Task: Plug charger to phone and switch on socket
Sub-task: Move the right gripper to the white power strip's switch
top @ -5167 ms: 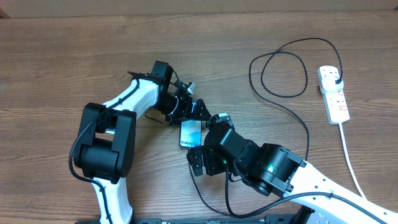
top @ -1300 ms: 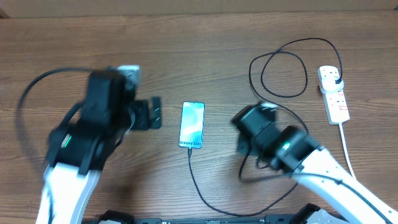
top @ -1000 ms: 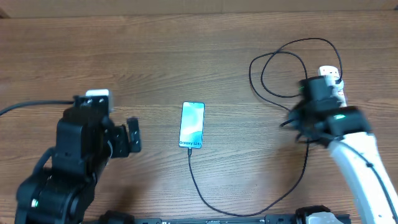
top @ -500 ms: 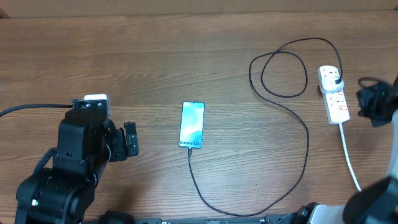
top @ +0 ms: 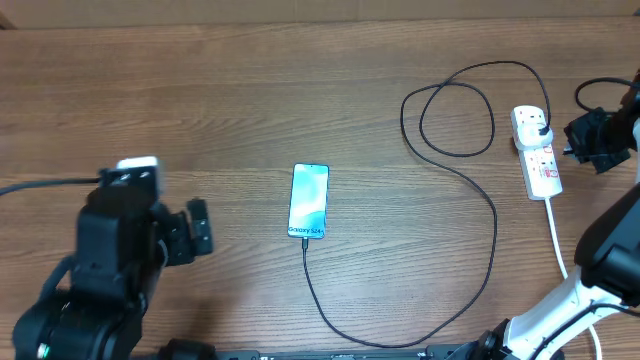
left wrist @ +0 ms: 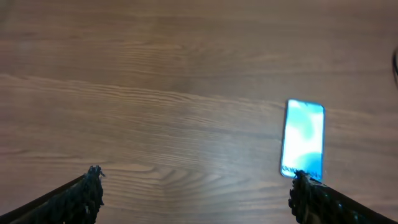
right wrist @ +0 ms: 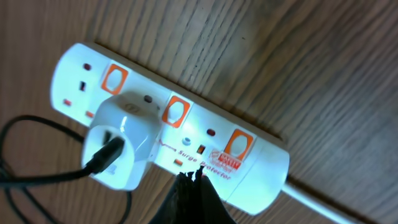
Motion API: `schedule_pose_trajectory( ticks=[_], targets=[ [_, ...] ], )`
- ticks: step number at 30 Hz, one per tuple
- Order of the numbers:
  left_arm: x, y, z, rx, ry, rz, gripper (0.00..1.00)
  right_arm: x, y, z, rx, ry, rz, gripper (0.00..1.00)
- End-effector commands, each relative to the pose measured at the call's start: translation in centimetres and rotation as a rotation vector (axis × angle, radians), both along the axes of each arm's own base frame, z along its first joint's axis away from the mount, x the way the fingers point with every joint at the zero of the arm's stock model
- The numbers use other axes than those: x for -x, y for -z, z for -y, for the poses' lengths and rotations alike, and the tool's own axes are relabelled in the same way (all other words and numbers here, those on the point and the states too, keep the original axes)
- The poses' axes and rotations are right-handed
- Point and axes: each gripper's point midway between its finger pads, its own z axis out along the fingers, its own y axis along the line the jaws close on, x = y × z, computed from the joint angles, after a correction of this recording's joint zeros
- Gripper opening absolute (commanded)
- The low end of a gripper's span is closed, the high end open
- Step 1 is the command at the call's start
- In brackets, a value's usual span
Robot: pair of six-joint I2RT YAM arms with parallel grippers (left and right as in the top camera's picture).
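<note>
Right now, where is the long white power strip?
Overhead view: the white power strip lies near the right edge of the wooden table, right of the looped black charger cable, with the shut right pincer beside it.

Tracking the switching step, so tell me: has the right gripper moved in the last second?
Yes. Overhead, the right gripper has crossed from the left side of the socket, which stayed put, to its right side, and is shut.

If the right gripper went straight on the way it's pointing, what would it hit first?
Most likely the socket: the shut right gripper aims at its white top face, next to the red label. How big the gap between them is cannot be told from the wrist view.
</note>
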Motion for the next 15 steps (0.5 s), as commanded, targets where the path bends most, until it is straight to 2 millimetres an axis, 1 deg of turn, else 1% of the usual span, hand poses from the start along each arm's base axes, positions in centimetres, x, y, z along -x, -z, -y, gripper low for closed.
schedule_pose_trajectory(
  ticks=[1, 4, 9, 10, 13, 15],
  targets=[
    [1.5, -1.3, -2.0, 0.016, -0.094, 0.075, 1.00, -1.1, 0.1, 0.7, 0.038, -0.041, 0.013, 0.04],
    [2.7, -2.2, -2.8, 0.023, -0.129, 0.131, 1.00, -1.6, 0.4, 0.9, 0.046, -0.040, 0.025, 0.04],
    [5.0, -3.8, -3.0, 0.038, -0.132, 0.236, 1.00, -2.1, 0.8, 1.2, 0.054, -0.040, 0.036, 0.04],
    [5.7, -4.2, -3.1, 0.043, -0.132, 0.266, 1.00, -2.2, 0.9, 1.1, 0.052, -0.044, 0.039, 0.04],
    [7.0, -4.9, -3.2, 0.050, -0.132, 0.320, 1.00, -2.5, 0.9, 0.7, 0.053, -0.054, 0.041, 0.04],
    [7.5, -5.2, -3.2, 0.054, -0.132, 0.342, 1.00, -2.8, 1.0, 0.3, 0.054, -0.064, 0.043, 0.04]
  ],
)
